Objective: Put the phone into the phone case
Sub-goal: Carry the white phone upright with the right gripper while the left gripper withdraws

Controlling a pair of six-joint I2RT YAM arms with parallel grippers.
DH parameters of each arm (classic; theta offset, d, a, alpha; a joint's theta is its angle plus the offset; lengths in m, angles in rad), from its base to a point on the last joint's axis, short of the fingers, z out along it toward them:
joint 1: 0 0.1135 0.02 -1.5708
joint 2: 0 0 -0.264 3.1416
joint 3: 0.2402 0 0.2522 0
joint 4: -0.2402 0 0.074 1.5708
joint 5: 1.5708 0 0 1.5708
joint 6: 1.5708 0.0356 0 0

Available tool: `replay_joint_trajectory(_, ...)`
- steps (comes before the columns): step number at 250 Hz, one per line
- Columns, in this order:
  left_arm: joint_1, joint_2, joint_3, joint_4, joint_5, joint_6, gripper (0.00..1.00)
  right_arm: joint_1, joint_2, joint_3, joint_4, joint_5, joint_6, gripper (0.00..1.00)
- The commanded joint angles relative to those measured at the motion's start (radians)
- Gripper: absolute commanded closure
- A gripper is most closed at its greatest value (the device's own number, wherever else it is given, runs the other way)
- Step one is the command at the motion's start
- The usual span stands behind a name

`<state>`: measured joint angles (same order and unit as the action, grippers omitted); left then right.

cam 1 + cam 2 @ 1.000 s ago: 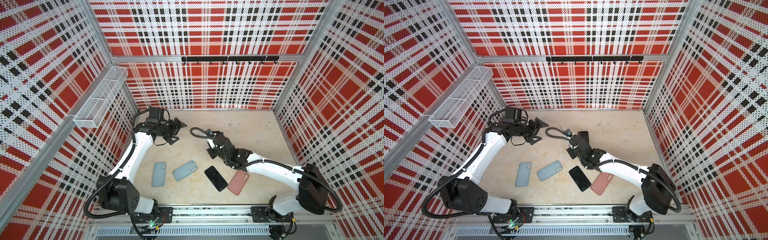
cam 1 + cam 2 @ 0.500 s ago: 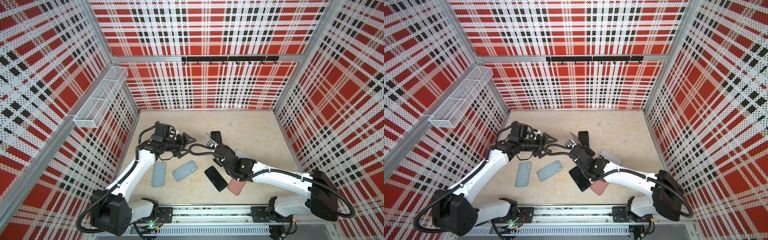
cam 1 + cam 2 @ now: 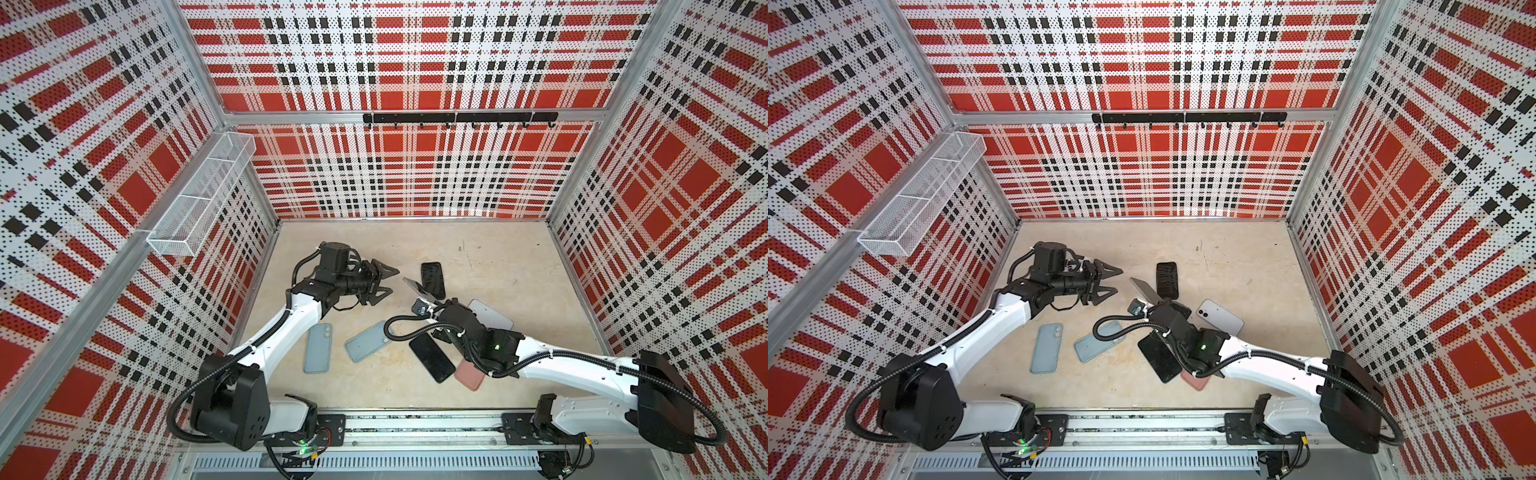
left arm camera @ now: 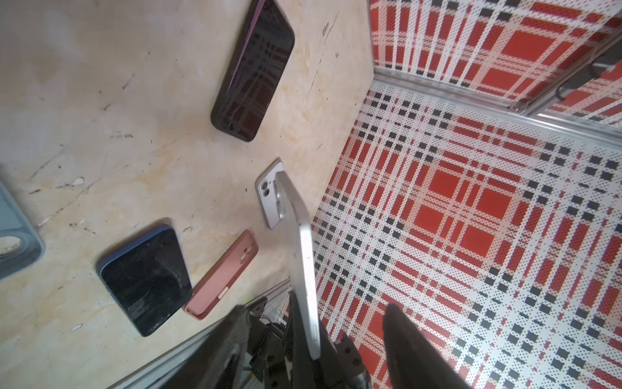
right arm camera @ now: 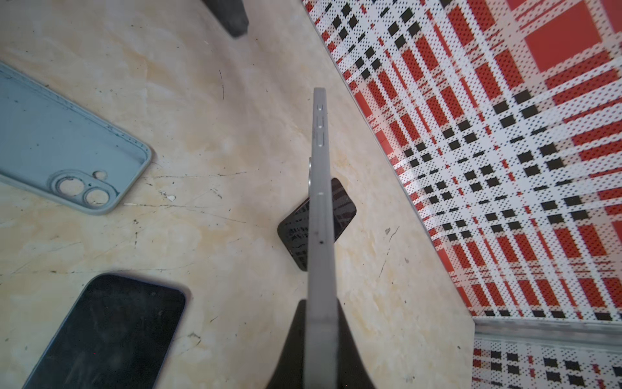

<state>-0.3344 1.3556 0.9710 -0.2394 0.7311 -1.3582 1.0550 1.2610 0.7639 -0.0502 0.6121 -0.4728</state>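
Four phones (image 3: 432, 279), three cases (image 3: 318, 348)

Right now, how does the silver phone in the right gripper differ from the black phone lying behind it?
The silver phone is clamped in the right gripper, off the table; the black phone lies loose on it. The silver phone is on edge; the black phone lies flat, screen up. The silver phone's body is pale metal; the black phone is dark. Both are phones, close together.
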Motion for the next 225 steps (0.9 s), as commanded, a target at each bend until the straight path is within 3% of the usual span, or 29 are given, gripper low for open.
replay_joint_trajectory(1, -0.016, 0.016, -0.004, 0.04, 0.021, -0.079, 0.4, 0.007, 0.013, 0.014, 0.171, 0.02, -0.091, 1.0)
replay_joint_trajectory(70, -0.037, 0.058, -0.015, 0.093, 0.001, -0.13, 0.44, 0.023, 0.05, 0.024, 0.184, 0.028, -0.148, 1.0)
replay_joint_trajectory(225, -0.076, 0.14, 0.038, 0.069, -0.045, -0.122, 0.87, 0.034, 0.074, 0.003, 0.246, 0.022, -0.241, 1.0)
